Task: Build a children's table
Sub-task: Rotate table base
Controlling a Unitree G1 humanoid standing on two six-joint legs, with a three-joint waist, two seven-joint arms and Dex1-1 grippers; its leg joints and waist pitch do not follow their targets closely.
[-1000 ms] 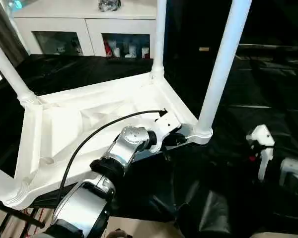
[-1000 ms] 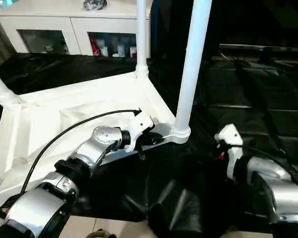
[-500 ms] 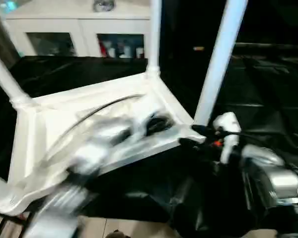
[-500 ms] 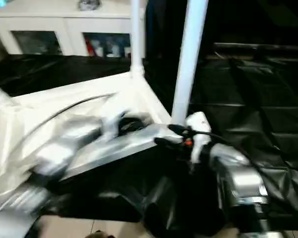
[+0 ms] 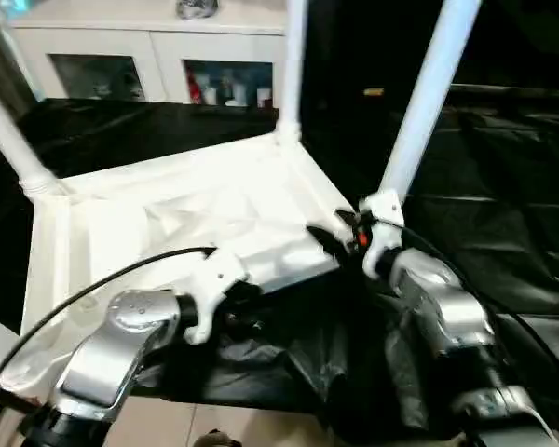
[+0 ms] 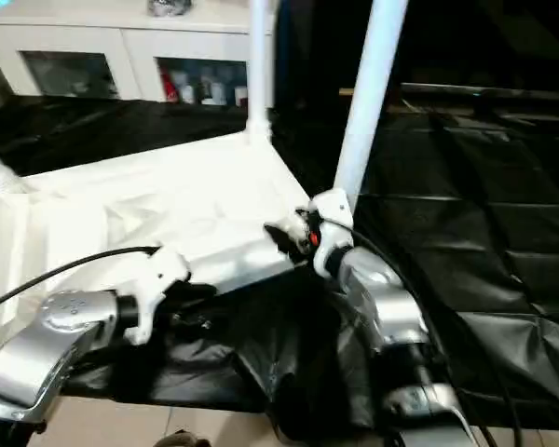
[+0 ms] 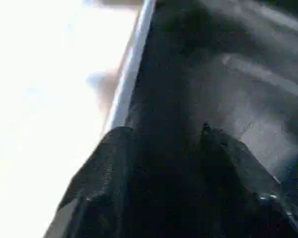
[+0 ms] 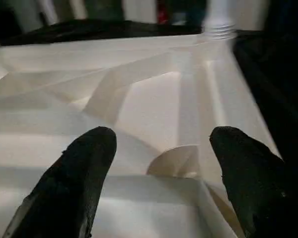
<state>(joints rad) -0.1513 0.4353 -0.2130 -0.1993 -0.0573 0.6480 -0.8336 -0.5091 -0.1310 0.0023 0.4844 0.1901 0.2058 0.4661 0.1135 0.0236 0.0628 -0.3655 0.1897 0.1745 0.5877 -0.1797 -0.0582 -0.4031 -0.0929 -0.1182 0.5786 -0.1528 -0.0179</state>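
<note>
The children's table lies upside down on the black cloth, its white ribbed tabletop (image 5: pixel 196 209) facing up. White legs stand at the far corner (image 5: pixel 292 65), the near right corner (image 5: pixel 427 102) and the left (image 5: pixel 7 135). My right gripper (image 5: pixel 328 231) is open over the tabletop's near right corner, beside that leg's base; in the right wrist view its fingers (image 8: pixel 74 173) stand wide apart above the ribs, holding nothing. My left gripper (image 7: pixel 164 183) is open just off the tabletop's near edge (image 7: pixel 126 84), over black cloth, and holds nothing. It also shows from above as the left gripper (image 5: pixel 247 315).
The black-draped work table (image 5: pixel 503 186) stretches away to the right and behind. A white cabinet (image 5: pixel 140 56) with glass doors stands at the back. Loose cloth folds (image 5: pixel 289 363) hang over the near table edge. A black cable (image 5: pixel 93 284) arcs over my left forearm.
My left gripper has let go of the tabletop's near edge, opened and drawn back toward me. My right arm has swung in from the right to the near right corner.
</note>
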